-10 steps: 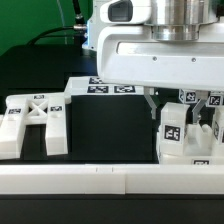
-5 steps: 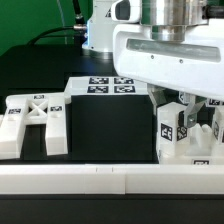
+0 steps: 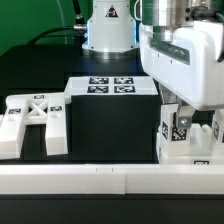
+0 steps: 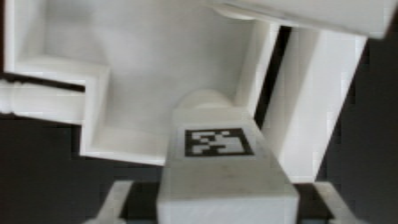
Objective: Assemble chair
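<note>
The chair's X-braced frame [image 3: 35,118] lies flat at the exterior view's left. A cluster of white tagged chair parts [image 3: 171,140] stands at the exterior view's right. My gripper [image 3: 190,118] hangs low right over this cluster. In the wrist view my gripper [image 4: 214,205] straddles a white slab with a square tag [image 4: 217,142]. The jaws are closed on the slab. Behind the slab stand more white chair pieces [image 4: 125,60].
The marker board [image 3: 112,87] lies at the back middle of the black table. A long white rail [image 3: 100,180] runs along the front edge. The robot's base [image 3: 108,30] stands behind the marker board.
My gripper has turned but is still over the right-hand cluster. The marker board is uncovered. The X-braced frame has not moved.
</note>
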